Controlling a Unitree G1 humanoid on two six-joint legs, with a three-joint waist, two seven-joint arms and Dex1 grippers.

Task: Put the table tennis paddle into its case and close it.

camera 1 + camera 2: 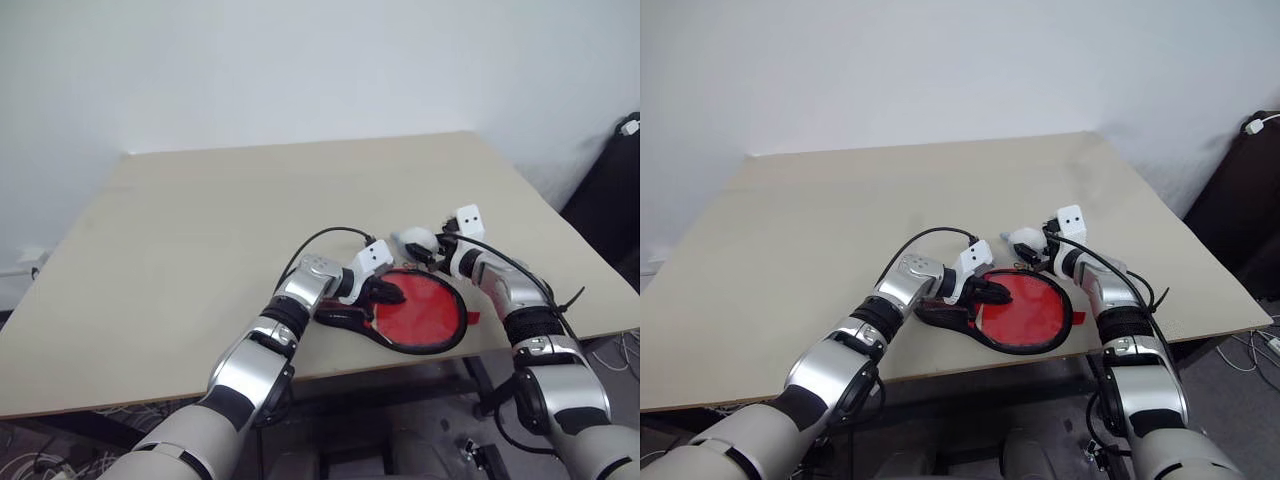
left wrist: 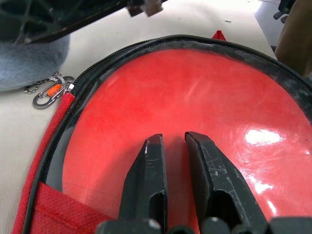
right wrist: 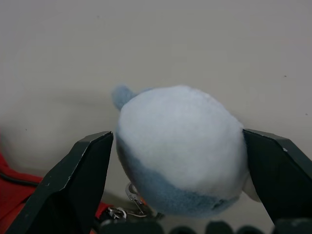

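- Two arms reached in over the near edge of the beige table (image 1: 200,230), wrists bent toward each other.
- Left gripper (image 2: 173,141) angled downward to the right, fingers nearly together with a thin gap, tips resting on the clear front of the case (image 1: 420,312). Whether they pinched anything could not be told.
- Right gripper (image 3: 178,146) pointed forward and left, jaws wide, one black finger on each side of the plush ball (image 3: 180,146); contact with it could not be told.
- Case lay flat near the table's front edge: paddle-shaped, black zip edging, red woven trim, glossy clear plastic.
- Table tennis paddle (image 2: 195,112) sat inside, red rubber face smooth under the plastic; handle not discernible.
- Plush ball was soft, white above and grey-blue below, beside the case, near a small metal clip (image 2: 46,95) on a bead chain.
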